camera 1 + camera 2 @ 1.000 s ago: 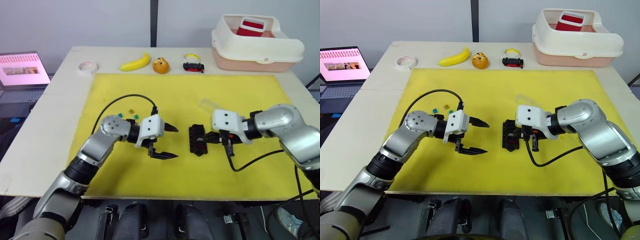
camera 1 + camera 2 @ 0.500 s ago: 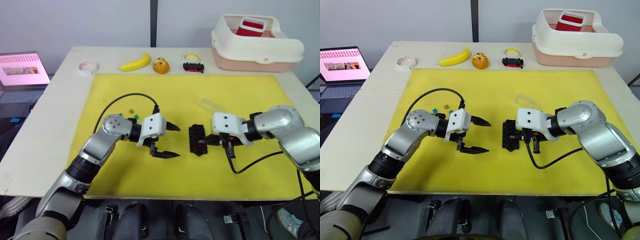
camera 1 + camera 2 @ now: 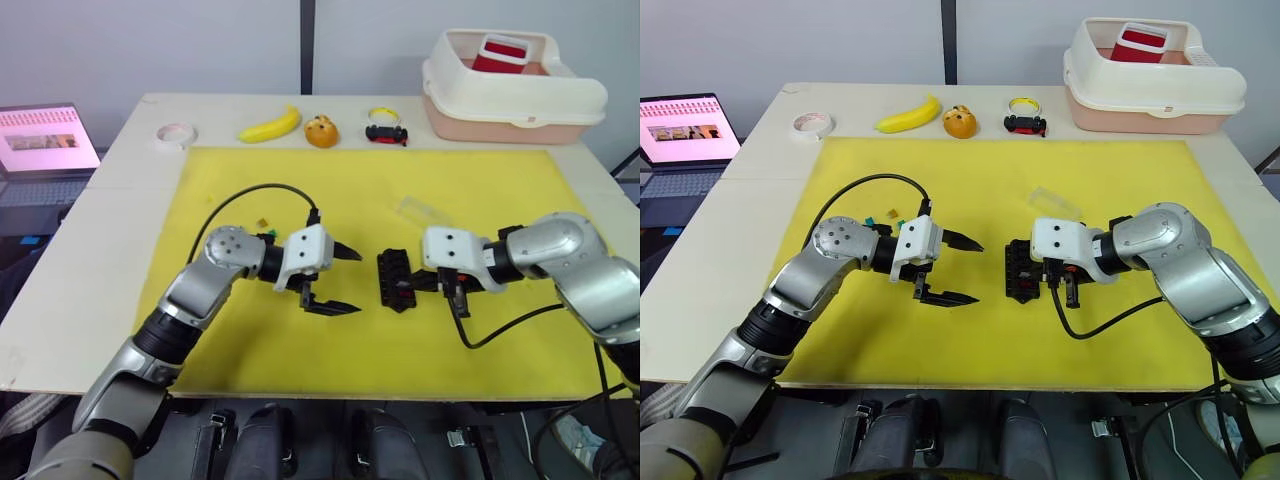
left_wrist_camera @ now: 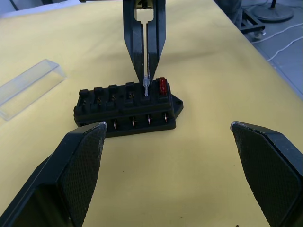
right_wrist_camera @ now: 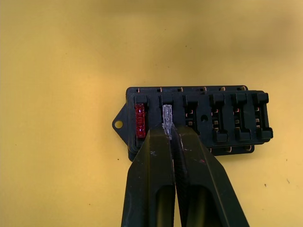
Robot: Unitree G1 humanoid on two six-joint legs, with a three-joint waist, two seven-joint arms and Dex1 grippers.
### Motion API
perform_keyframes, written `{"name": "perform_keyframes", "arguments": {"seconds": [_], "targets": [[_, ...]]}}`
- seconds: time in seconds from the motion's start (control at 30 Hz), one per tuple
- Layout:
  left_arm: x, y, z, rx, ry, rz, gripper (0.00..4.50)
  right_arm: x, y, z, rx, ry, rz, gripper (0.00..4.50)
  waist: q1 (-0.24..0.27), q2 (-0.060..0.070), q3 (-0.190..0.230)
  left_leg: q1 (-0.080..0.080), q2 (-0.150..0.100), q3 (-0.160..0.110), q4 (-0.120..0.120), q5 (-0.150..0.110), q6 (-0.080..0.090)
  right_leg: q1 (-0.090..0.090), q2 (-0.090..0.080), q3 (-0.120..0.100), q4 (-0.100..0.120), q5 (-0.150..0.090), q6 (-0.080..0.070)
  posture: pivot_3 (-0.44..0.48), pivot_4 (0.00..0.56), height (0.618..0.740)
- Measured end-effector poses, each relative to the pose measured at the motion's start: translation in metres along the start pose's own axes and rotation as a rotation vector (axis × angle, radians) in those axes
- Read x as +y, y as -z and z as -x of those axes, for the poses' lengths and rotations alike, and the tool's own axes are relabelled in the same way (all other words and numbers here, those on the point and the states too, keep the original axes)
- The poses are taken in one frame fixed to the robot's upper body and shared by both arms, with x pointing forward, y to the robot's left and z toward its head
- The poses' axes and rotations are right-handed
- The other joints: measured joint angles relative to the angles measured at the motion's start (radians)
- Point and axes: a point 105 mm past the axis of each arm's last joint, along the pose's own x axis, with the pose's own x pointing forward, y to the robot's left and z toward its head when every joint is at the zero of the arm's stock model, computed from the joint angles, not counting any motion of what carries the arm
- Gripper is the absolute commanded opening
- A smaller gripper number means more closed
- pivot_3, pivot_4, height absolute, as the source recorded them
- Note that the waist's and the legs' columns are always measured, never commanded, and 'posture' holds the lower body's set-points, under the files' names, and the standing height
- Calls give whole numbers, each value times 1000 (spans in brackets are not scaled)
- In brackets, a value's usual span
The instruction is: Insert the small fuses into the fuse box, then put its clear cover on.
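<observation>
A: Where is the work right now?

B: The right gripper [image 5: 170,137] has its fingers pressed together on a pale grey fuse [image 5: 166,118], holding it over the second slot of the fuse box [image 3: 1021,270]. A red fuse [image 5: 140,120] already sits in the end slot beside it. The box lies on the yellow mat [image 3: 990,180], about midway between its side edges and nearer the front edge.

A: And the other arm?

B: The left gripper [image 3: 952,269] hovers just beside the box with its jaws spread wide, holding nothing.

A: How should the grey one go in?

B: I'd keep it upright and square to the slot, then push straight down; any tilt could jam the blades against the ribs. The box looks light, so it may slide; the left gripper could brace it.

A: What is left?

B: More small fuses [image 3: 880,218] lie toward the mat's left edge, behind the left arm. The clear cover [image 3: 1055,202] rests behind the box, apart from it.
</observation>
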Motion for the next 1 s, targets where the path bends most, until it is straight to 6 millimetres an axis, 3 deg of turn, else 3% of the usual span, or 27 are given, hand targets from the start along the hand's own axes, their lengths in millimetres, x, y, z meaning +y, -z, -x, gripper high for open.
{"name": "perform_keyframes", "arguments": {"seconds": [0.63,1.0], "targets": [[1,4,1,18,-4,-9,4408,-4,-16,7,1,-45,49,0,0,0,0,0,0,0,1,0,0,0,1,0,0,0,0,0,150,740],[1,4,1,21,-4,-12,4408,-6,-6,3,39,-55,58,0,0,0,0,0,0,0,1,0,0,0,1,1,1,0,0,0,150,740]]}}
